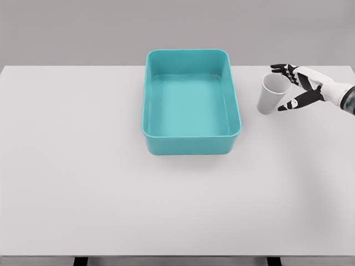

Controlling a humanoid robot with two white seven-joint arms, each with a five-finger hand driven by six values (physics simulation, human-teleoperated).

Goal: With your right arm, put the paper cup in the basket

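White paper forms the cup [271,95], which sits to the right of the basket [191,139], apart from it, with a strip of bare table [72,166] between the two. The cup is upright, its open mouth up, its closed base down; the long axis runs on a slant from upper right to lower left only through the camera's perspective. The base touches the table. The right hand [297,88] comes in from the right edge and is still open around the cup: upper fingers [282,69] lie over the rim and a lower digit is beside the wall, so the cup is judged to be not yet held. The cup lies directly to the left of the hand, between the hand and the basket. The basket is teal, rectangular, open-topped and holds nothing visible; its right wall is the near barrier. In my judgement, the coming move turns on one relation: the basket lies to the left of the cup, so the cup must travel leftward and clear that right wall before it is let go. The wall's height against the cup's base is the point of risk. The left arm is not in view.
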